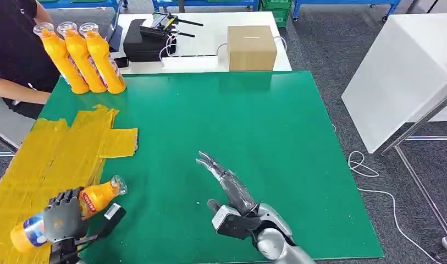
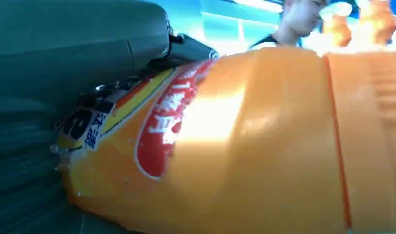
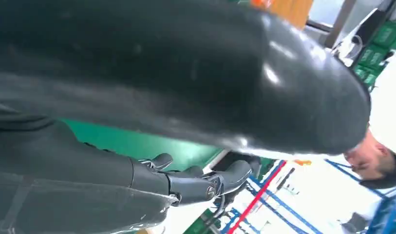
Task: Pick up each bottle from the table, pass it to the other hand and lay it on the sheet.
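The left hand grips an orange bottle around its middle, the bottle lying tilted over the near edge of the yellow sheet, cap pointing toward the green table. The right hand hovers beside the sheet, holding nothing, fingers stretched apart. Three more bottles stand just beyond the sheet's far end.

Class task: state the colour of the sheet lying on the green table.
Yellow. The sheet shows best in the head view.
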Robot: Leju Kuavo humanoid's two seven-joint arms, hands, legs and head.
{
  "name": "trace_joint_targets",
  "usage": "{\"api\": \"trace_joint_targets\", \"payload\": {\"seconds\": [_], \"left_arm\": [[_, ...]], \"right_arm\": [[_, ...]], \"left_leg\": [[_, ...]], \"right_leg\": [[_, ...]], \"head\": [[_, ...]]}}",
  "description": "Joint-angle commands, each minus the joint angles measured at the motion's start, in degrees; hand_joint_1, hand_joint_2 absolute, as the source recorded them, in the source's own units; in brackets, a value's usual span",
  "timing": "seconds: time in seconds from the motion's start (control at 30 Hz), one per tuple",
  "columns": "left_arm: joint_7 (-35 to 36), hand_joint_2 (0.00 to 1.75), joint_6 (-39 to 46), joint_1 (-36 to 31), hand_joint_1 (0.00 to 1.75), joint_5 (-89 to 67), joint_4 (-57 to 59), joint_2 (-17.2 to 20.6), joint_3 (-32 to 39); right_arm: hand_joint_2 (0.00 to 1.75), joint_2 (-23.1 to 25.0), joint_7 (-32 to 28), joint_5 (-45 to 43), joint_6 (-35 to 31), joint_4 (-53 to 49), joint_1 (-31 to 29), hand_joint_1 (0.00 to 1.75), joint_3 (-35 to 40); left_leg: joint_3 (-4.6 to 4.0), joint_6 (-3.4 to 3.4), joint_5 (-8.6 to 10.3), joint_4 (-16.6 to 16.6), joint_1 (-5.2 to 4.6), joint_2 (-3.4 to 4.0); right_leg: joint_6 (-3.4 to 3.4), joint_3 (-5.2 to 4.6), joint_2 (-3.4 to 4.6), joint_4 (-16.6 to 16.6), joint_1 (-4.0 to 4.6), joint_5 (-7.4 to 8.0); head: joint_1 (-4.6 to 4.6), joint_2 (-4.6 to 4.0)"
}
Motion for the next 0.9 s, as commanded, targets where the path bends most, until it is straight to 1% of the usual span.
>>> {"api": "trace_joint_targets", "payload": {"seconds": [0.03,0.07,0.1,0.13,0.17,0.2,0.23,0.27,0.3,0.4,0.43,0.47,0.5,0.53,0.57,0.6,0.63,0.67,0.7,0.73,0.77,0.8,0.83,0.9], "left_arm": [[0.8,0.0,-0.7,-9.4,0.0,0.4,32.7,7.2,-6.2],[0.8,0.0,-0.7,-9.5,0.0,0.5,32.9,7.2,-6.1],[-1.7,0.0,-0.7,-9.1,0.0,3.0,31.8,6.8,-5.5],[-1.7,0.0,-0.7,-9.1,0.0,3.0,31.8,6.8,-5.5],[-1.9,0.0,-0.7,-7.8,0.0,2.9,28.9,6.6,-5.6],[-1.9,0.0,-0.7,-7.8,0.0,2.9,28.9,6.6,-5.6],[-3.7,0.0,-0.7,-6.7,0.0,3.8,26.7,6.3,-5.8],[-4.1,0.0,-0.7,-6.1,0.0,3.5,24.7,6.3,-6.2],[-4.4,0.0,-0.7,-5.7,0.0,3.5,24.1,6.2,-6.4],[-5.6,0.0,-0.7,-4.2,0.0,3.7,21.3,5.8,-7.1],[-6.3,0.0,-0.7,-3.8,0.0,4.3,20.3,5.7,-7.2],[-6.9,0.0,-0.7,-3.3,0.0,4.9,19.2,5.6,-7.4],[-7.6,0.0,-0.7,-3.1,0.0,5.6,18.6,5.5,-7.4],[-10.3,0.0,-0.7,-2.5,0.0,8.8,16.5,4.8,-6.4],[-10.3,0.0,-0.7,-2.5,0.0,8.8,16.5,4.8,-6.4],[-10.6,0.0,-0.7,-2.5,0.0,9.3,16.0,4.5,-6.1],[-16.2,0.0,-0.7,-1.3,0.0,13.4,11.3,2.5,-3.0],[-24.8,0.0,-0.7,-0.7,0.0,19.6,6.0,-1.7,3.1],[-27.4,0.0,-0.7,-0.8,0.0,21.8,4.9,-3.3,5.1],[-37.3,0.0,-3.7,1.3,0.0,43.4,-2.4,-4.6,-1.6],[-36.4,0.0,-3.2,2.3,0.0,53.3,-4.5,-5.3,-2.8],[-34.7,0.0,-3.5,2.8,0.0,52.1,-6.5,-5.6,-3.4],[-34.7,0.0,-3.5,2.8,0.0,52.1,-6.5,-5.6,-3.4],[-34.7,0.0,-3.5,2.9,0.0,52.1,-6.6,-5.5,-3.4]], "right_arm": [[0.0,-1.0,-0.5,-0.6,0.6,4.0,-3.9,0.0,2.1],[0.0,-1.0,-0.4,-0.5,0.6,4.0,-4.0,0.0,2.1],[0.0,-1.0,-0.4,-0.5,0.6,3.9,-3.8,0.0,1.9],[0.0,-1.0,-0.4,-0.5,0.6,3.9,-3.8,0.0,1.9],[0.0,-1.2,-0.3,-0.4,0.6,3.8,-3.6,0.0,1.8],[0.0,-1.2,-0.3,-0.4,0.6,3.8,-3.6,0.0,1.8],[0.0,-1.4,-0.3,-0.4,0.6,3.7,-3.4,0.0,1.6],[0.0,-1.4,-0.3,-0.4,0.6,3.7,-3.2,0.0,1.5],[0.0,-1.5,-0.3,-0.4,0.6,3.7,-3.2,0.0,1.4],[0.0,-1.5,-0.3,-0.1,0.5,4.0,-3.0,0.0,1.3],[0.0,-1.5,-0.3,-0.1,0.5,4.0,-2.9,0.0,1.1],[0.0,-1.5,-0.3,0.0,0.5,4.0,-2.8,0.0,1.0],[0.0,-1.5,-0.3,0.1,0.5,4.0,-2.8,0.0,1.0],[0.0,-1.5,-0.4,0.2,0.4,4.0,-2.6,0.0,0.8],[0.0,-1.5,-0.4,0.2,0.4,4.0,-2.6,0.0,0.8],[0.0,-1.6,-0.4,0.3,0.4,4.0,-2.5,0.0,0.9],[0.0,-1.6,-0.4,0.4,0.3,3.9,-2.2,0.0,0.6],[0.0,-1.6,-0.5,0.7,-0.1,3.6,-1.4,0.0,0.2],[0.0,-1.6,-0.6,0.7,-0.2,3.5,-1.1,0.0,0.1],[0.0,-0.9,-1.3,1.7,-2.0,2.6,1.0,0.0,-1.3],[0.0,-0.7,-1.6,2.3,-2.4,2.1,2.1,0.0,-1.4],[0.0,-0.7,-1.6,2.5,-2.4,2.0,2.3,0.0,-1.3],[0.0,-0.7,-1.6,2.5,-2.4,2.0,2.3,0.0,-1.3],[0.0,-0.7,-1.6,2.5,-2.4,1.9,2.2,0.0,-1.3]], "left_leg": [[0.27,-0.07,0.12,-0.2,-0.01,0.18],[0.39,-0.04,0.07,-0.2,-0.1,0.15],[0.3,-0.12,0.2,-0.3,0.01,0.33],[0.52,-0.09,0.14,-0.3,-0.05,0.13],[0.44,-0.12,0.23,-0.3,0.0,0.17],[0.52,-0.12,0.21,-0.3,-0.03,0.08],[0.52,-0.16,0.24,-0.2,-0.07,-0.04],[0.36,-0.18,0.31,-0.2,-0.02,0.06],[0.41,-0.17,0.28,-0.2,-0.06,-0.07],[0.15,-0.23,0.46,-0.2,0.03,0.16],[0.65,-0.2,0.32,-0.2,-0.04,-0.13],[0.31,-0.21,0.45,-0.1,-0.02,-0.02],[0.27,-0.2,0.49,-0.2,0.01,0.09],[0.46,-0.2,0.42,-0.1,-0.02,-0.07],[0.29,-0.21,0.47,-0.2,0.02,0.0],[0.48,-0.2,0.42,-0.1,-0.03,-0.12],[0.4,-0.2,0.44,-0.2,0.01,-0.06],[0.56,-0.19,0.39,-0.1,-0.04,-0.23],[0.38,-0.19,0.43,-0.1,0.01,-0.14],[0.27,-0.2,0.45,-0.1,0.05,-0.14],[0.35,-0.18,0.42,-0.1,0.0,-0.26],[0.5,-0.17,0.37,-0.1,-0.04,-0.41],[0.27,-0.16,0.39,0.0,0.0,-0.44],[0.2,-0.18,0.36,0.1,0.03,-0.39]], "right_leg": [[-0.01,0.22,0.16,-0.2,-0.03,0.15],[0.01,0.31,0.13,-0.1,-0.12,0.07],[-0.02,0.22,0.3,-0.3,-0.02,0.3],[-0.02,0.47,0.1,-0.1,-0.1,0.14],[-0.04,0.42,0.13,-0.2,-0.06,0.29],[-0.04,0.5,0.1,-0.2,-0.12,0.23],[-0.04,0.55,0.01,-0.1,-0.15,0.19],[-0.04,0.37,0.1,-0.2,-0.11,0.32],[-0.04,0.45,-0.03,-0.1,-0.14,0.22],[-0.06,0.18,0.19,-0.3,-0.05,0.49],[-0.12,0.7,-0.09,-0.1,-0.1,0.18],[-0.18,0.36,0.02,-0.1,-0.08,0.39],[-0.16,0.31,0.12,-0.2,-0.05,0.44],[-0.17,0.51,-0.04,-0.1,-0.08,0.29],[-0.16,0.36,0.03,-0.2,-0.03,0.38],[-0.17,0.53,-0.09,-0.1,-0.08,0.26],[-0.16,0.45,-0.03,-0.2,-0.04,0.32],[-0.18,0.63,-0.19,0.0,-0.08,0.19],[-0.16,0.45,-0.11,-0.1,-0.03,0.29],[-0.14,0.37,-0.11,-0.2,0.0,0.34],[-0.15,0.46,-0.24,-0.1,-0.03,0.25],[-0.16,0.6,-0.39,0.0,-0.07,0.12],[-0.12,0.45,-0.42,-0.1,-0.03,0.18],[-0.15,0.25,-0.41,0.0,0.07,0.15]], "head": [[-0.04,0.0],[-0.04,0.0],[-0.04,0.0],[-0.02,0.0],[-0.02,0.0],[-0.07,0.0],[-0.04,0.0],[-0.04,0.0],[-0.04,0.0],[-0.04,0.0],[-0.02,0.0],[-0.04,0.0],[-0.04,0.0],[-0.02,0.0],[-0.02,0.0],[-0.04,0.0],[-0.02,0.0],[-0.02,0.0],[-0.02,0.0],[-0.02,0.0],[-0.02,0.0],[-0.04,0.0],[-0.04,0.0],[0.0,0.0]]}}
